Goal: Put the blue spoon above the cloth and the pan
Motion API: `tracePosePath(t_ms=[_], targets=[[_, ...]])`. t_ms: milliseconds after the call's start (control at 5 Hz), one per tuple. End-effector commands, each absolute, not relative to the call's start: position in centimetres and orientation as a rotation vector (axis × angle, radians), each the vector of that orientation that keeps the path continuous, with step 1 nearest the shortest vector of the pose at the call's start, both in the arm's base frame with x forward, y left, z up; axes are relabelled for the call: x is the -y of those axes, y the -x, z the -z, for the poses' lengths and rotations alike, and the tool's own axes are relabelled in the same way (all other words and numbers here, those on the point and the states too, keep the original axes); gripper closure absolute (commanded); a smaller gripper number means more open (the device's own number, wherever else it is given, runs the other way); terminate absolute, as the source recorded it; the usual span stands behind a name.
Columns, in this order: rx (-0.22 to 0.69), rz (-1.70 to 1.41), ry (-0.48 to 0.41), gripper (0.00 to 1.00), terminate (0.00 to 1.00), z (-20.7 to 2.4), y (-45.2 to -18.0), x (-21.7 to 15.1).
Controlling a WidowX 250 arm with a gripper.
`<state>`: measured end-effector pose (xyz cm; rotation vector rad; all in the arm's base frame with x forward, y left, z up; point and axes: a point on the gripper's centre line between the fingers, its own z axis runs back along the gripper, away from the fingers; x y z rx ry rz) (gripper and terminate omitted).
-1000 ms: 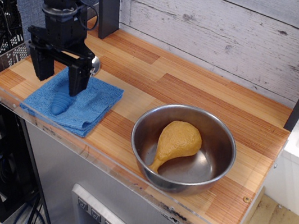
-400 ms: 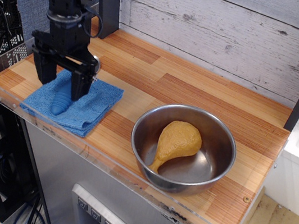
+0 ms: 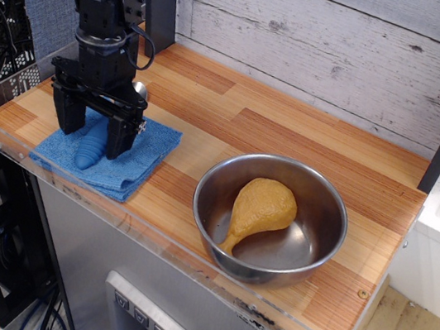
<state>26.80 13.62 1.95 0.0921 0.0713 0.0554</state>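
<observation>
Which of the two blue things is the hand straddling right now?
The blue spoon, lying on the cloth; the open hand stands over its ribbed handle.

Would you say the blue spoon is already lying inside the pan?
No, the blue spoon lies on the cloth; the pan holds only a yellow drumstick toy.

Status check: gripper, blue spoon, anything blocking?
Black gripper open, straddling ribbed blue-handled spoon. Spoon lying on folded blue terry cloth, ungrasped. Nothing blocking.

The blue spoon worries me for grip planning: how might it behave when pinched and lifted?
The blue spoon probably stays rigid; its thick ribbed handle should resist slipping. Lying on the soft cloth, it may press in under the open pincer.
</observation>
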Motion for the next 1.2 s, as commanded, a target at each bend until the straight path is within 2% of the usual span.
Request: tracePosePath(t_ms=[0,800,1000], targets=[[-0.053,-0.047,-0.112,0.00,0.00,-2.43,-27.40,-13.84],[-0.055,-0.051,-0.118,0.00,0.00,-2.55,-27.30,-13.73],[-0.058,-0.052,-0.117,1.00,0.00,-2.47,-27.26,-13.78]])
